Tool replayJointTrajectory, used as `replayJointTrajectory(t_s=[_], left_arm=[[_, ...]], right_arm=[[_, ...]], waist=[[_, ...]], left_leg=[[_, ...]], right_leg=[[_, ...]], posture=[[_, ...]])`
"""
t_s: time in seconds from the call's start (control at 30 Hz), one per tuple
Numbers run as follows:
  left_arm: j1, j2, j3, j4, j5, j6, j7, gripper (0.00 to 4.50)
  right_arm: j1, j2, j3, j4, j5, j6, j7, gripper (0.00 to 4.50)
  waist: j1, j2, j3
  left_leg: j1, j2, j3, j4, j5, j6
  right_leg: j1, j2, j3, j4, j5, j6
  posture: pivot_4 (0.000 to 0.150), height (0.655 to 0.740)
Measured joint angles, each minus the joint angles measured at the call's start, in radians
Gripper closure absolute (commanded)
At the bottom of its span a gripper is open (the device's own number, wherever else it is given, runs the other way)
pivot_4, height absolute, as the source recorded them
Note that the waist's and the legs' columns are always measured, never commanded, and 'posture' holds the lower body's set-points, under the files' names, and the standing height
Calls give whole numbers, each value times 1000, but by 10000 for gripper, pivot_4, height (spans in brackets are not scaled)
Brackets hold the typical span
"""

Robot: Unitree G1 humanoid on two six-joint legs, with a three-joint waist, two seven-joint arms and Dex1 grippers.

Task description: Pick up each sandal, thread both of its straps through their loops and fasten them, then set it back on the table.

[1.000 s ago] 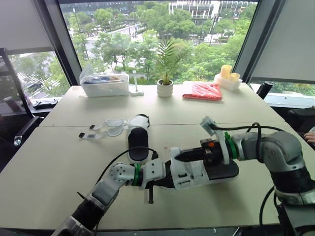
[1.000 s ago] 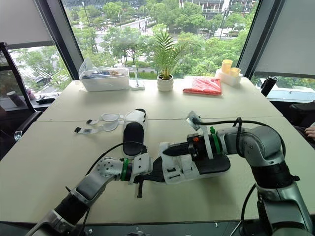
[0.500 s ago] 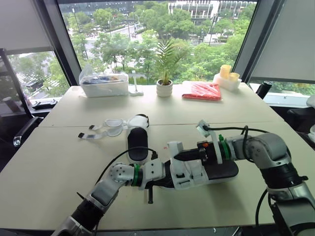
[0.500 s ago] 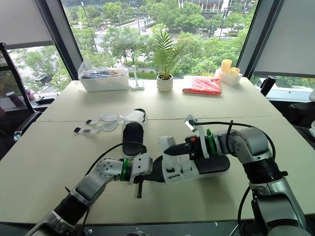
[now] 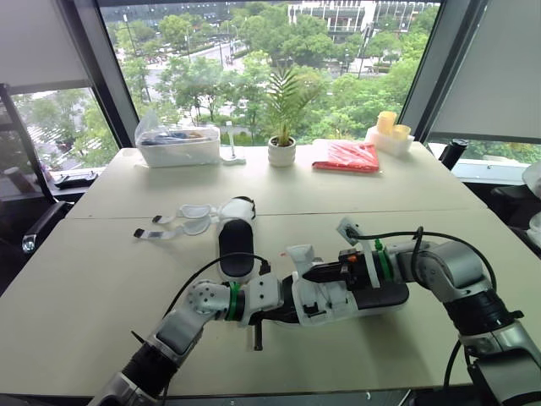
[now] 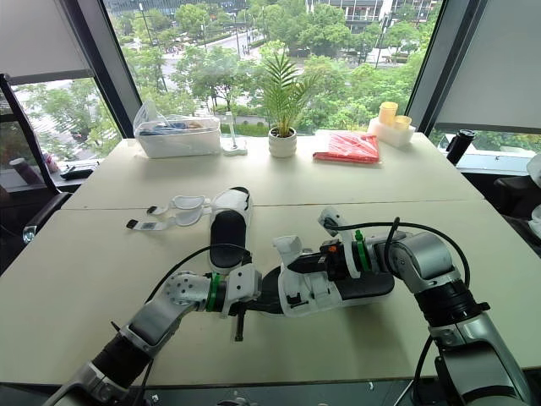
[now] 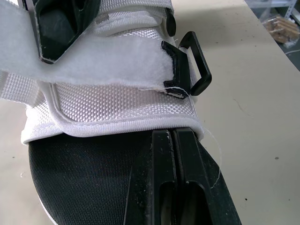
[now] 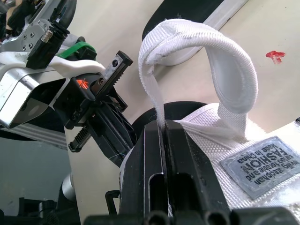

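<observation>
Lying a little right of centre in the lower half of the head view, the nearer sandal [image 5: 338, 298] has its black sole flat along the table [image 5: 101, 279]; whether it touches the surface or hangs just above it cannot be told. The left gripper [image 7: 172, 137] comes in from the lower left and meets the sandal's left end, its two black fingers pressed together with no gap and clamped on the edge of the dark sole just below the white woven upper. In the left wrist view a fuzzy white band crosses that upper and ends beside a black plastic loop [image 7: 199, 70] that stands out from the side. The right gripper [image 8: 164, 127] reaches in from the right over the top of the sandal, its fingers closed tight on a white strap [image 8: 234, 70], which arches up in a bend from the upper and comes back down between them. A second sandal [image 5: 237, 247] lies on the table up and to the left of the first, near the frame's centre, its straps [image 5: 182, 218] open and spread out to its left. Along the far edge of the table, in the upper part of the frame, stand a clear plastic box [image 5: 179, 145], a potted plant [image 5: 282, 150] and a red packet [image 5: 347, 158].
</observation>
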Motion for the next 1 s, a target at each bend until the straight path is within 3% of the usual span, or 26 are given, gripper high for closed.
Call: replayJointTrajectory(t_s=[0.07, 0.6, 0.7, 0.77, 0.8, 1.0], left_arm=[[0, 1, 0, 0, 0, 0, 0, 45000], [-2, 2, 0, -1, 0, 0, 0, 45000], [-3, 2, 0, 0, 0, 0, 0, 45000], [-4, 2, 0, 1, 0, 0, 0, 45000], [-5, 2, 0, 1, 0, 0, 0, 45000], [-6, 1, 0, 2, 0, 0, -1, 45000]], right_arm=[[-2, 0, -3, -19, 11, 27, 5, 21924], [29, 34, -37, -103, 67, 124, -48, 21924], [31, 38, -39, -105, 74, 130, -55, 30394], [32, 38, -39, -109, 78, 135, -55, 42054], [32, 38, -39, -110, 79, 135, -55, 44482], [28, 36, -41, -113, 86, 147, -53, 44482]], waist=[[-1, 0, 0], [0, 0, 0], [0, 0, 0], [-1, 0, 0], [-1, 0, 0], [-1, 0, 0]], left_leg=[[0, 0, 0, 0, 0, 0], [0, 0, 0, -1, 0, 0], [0, 0, 0, -1, 0, 0], [0, 0, 0, -1, 0, 0], [0, 0, 0, -1, 0, 0], [0, 0, 0, 0, 0, 0]], right_leg=[[0, 0, 0, 0, 0, 0], [0, 0, 0, 0, 0, 0], [0, 0, 0, 0, 0, 0], [0, 0, 0, 0, 0, 0], [0, 0, 0, 0, 0, 0], [0, 0, 0, 0, 0, 0]], posture=[[1500, 7400], [1500, 7400], [1500, 7400], [1500, 7400], [1500, 7400], [1500, 7400]])
